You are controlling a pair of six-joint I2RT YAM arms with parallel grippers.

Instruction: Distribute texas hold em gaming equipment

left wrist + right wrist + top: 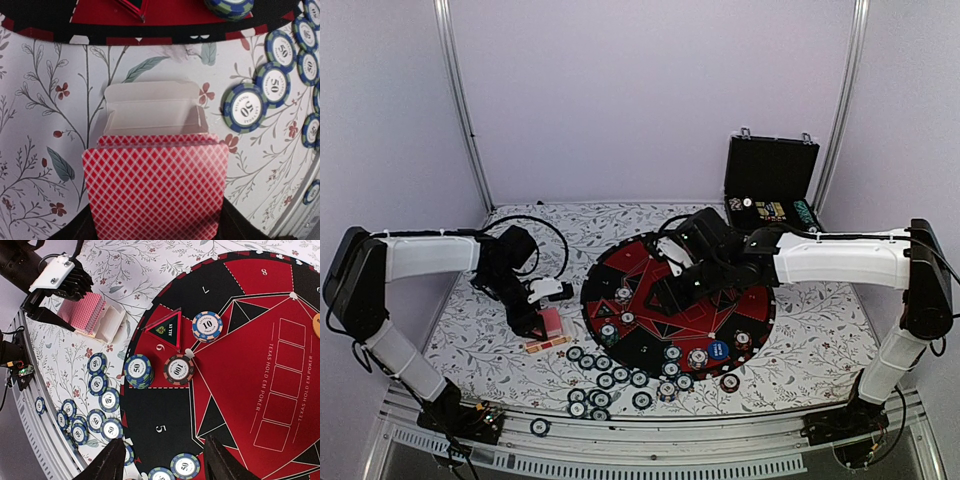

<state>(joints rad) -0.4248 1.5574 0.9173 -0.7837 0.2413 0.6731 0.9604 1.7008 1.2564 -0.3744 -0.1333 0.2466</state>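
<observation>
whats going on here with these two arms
A two-arm robot is laying out a poker set. The left gripper is shut on a deck of red-backed cards, beside an open white box on the floral table. The right gripper hangs open over the round mat, holding nothing. A few chip stacks sit on the mat; many loose chips lie on the table.

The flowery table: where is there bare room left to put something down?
Bare cloth shows right of the round mat, up to the right arm; at the near left, between the left arm and the loose chips; and along the far edge, left of the black case. Crowded: the near edge below the mat, thick with chips.
</observation>
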